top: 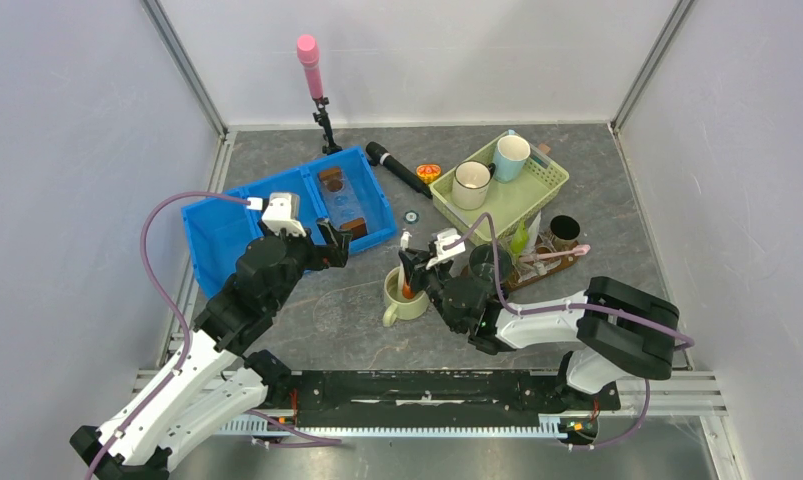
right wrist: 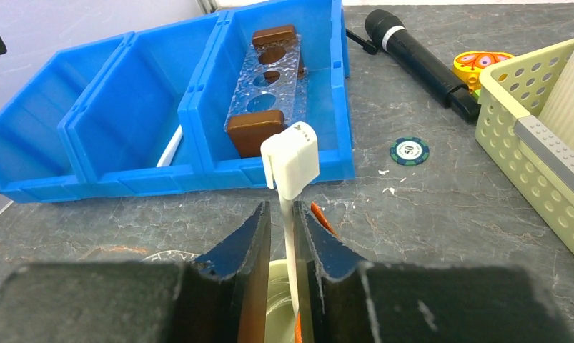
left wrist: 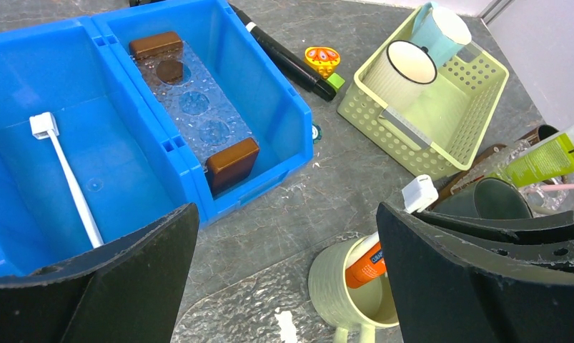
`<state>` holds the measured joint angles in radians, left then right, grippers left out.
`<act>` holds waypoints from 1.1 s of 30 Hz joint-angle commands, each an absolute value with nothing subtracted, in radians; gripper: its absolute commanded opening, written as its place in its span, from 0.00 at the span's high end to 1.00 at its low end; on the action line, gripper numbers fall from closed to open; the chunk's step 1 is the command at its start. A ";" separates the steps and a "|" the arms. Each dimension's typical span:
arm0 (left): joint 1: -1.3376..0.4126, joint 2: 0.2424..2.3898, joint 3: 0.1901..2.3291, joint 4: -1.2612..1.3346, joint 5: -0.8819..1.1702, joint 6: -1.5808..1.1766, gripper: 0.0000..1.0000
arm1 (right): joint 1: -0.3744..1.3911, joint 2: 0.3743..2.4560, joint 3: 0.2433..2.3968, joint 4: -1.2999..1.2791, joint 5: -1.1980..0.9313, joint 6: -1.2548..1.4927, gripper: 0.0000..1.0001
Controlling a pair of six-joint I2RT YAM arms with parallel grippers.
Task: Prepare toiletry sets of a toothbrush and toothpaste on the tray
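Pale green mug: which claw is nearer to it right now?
Right. The right claw sits directly over the pale green mug, straddling the white toothbrush standing in it. The left claw, wide open, hangs apart from it, by the blue bin.

The left end effector [top: 335, 243] hangs on its arm stretched forward, black fingers spread wide. The right end effector [top: 418, 266] points left, its fingers parted by a narrow slit.

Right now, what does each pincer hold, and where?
Left pincer: nothing. Right pincer brackets the white toothbrush just below its head; firm grip cannot be told.
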<state>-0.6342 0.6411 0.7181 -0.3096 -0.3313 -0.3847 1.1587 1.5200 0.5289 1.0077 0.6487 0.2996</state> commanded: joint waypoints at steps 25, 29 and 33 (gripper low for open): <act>-0.626 0.639 0.735 -0.290 -0.374 -0.400 0.00 | 1.166 1.244 0.576 0.753 0.656 0.210 0.48; -0.626 0.634 0.736 -0.293 -0.382 -0.396 0.00 | 1.162 1.218 0.633 0.675 0.672 0.137 0.42; -0.621 0.647 0.751 -0.309 -0.396 -0.392 0.00 | 1.132 1.189 0.696 0.545 0.682 0.089 0.32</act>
